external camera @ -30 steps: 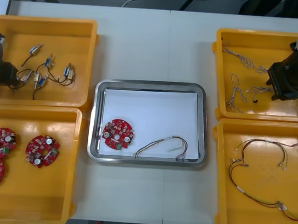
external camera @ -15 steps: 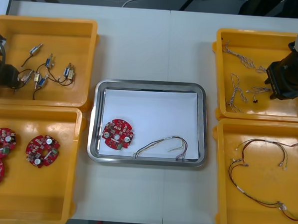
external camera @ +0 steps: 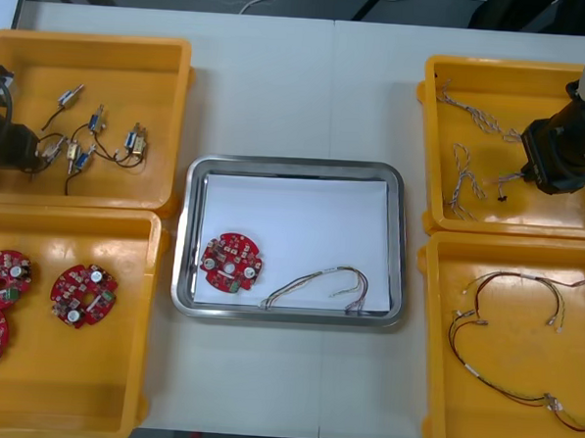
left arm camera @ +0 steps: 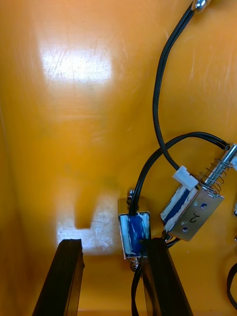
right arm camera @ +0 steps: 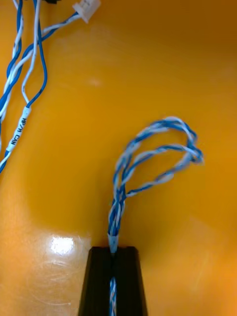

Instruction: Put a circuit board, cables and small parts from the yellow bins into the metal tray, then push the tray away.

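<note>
Twisted blue and white cable (right arm camera: 148, 158) sits pinched in my right gripper (right arm camera: 114, 253), inside the far right yellow bin (external camera: 521, 66). My left gripper (left arm camera: 111, 247) hangs spread in the far left yellow bin (external camera: 86, 41), a small metal part (left arm camera: 134, 234) just beside one finger.

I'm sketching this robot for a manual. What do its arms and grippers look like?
The right arm has a boxy black wrist and a rounded pale-grey link; the left arm is black. Both grippers' fingers are flat black bars with squared tips.
</note>
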You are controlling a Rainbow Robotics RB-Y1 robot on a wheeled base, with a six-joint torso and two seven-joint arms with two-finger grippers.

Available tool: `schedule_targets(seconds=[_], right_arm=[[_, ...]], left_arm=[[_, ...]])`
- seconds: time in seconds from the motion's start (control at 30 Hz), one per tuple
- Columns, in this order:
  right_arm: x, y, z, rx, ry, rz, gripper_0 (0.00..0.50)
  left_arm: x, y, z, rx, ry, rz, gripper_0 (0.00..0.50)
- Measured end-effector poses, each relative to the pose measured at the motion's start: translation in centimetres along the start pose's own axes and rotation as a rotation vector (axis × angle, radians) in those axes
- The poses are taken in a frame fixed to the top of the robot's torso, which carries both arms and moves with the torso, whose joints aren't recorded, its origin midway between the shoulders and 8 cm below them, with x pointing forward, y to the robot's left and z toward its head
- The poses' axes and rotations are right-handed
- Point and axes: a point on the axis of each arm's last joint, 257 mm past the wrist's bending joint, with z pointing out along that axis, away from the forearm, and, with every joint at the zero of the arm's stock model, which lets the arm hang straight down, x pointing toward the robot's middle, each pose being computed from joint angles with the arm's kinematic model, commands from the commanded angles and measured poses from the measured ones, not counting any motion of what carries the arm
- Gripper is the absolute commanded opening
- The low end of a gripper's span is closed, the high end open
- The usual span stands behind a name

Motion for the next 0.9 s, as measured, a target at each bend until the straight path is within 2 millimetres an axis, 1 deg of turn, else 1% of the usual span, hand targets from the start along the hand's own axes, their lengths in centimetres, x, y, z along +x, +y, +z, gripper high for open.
schedule_targets(seconds=[0.23, 0.33, 0.43, 0.5, 0.67, 0.83, 0.9], right_arm=[[0.6, 0.2, 0.0, -0.008, 0.023, -0.013, 0.000], [0.8, 0.3, -0.2, -0.011, 0.031, -0.079, 0.000], [1.0, 0.4, -0.8, -0.010, 0.042, -0.171, 0.000], [1.1, 0.6, -1.5, -0.008, 0.048, -0.203, 0.000], [0.9, 1.1, -4.4, -0.003, 0.046, -0.278, 0.000], [0.5, 0.9, -7.0, 0.014, 0.044, -0.491, 0.000], [0.3, 0.9, -7.9, 0.020, 0.044, -0.541, 0.000]], left_arm=[[0.0, 0.0, 0.0, 0.001, 0.000, 0.000, 0.348], [-0.1, -0.1, 0.0, 0.001, 0.000, 0.000, 0.347], [-0.3, -0.2, -0.2, 0.004, -0.001, 0.001, 0.347], [-0.4, -0.3, -0.3, 0.006, 0.000, 0.003, 0.347], [-0.6, -0.6, -0.6, 0.011, 0.005, 0.005, 0.347], [-0.6, -0.6, -0.7, 0.012, 0.006, 0.005, 0.347], [-0.6, -0.6, -0.7, 0.011, 0.006, 0.006, 0.346]])
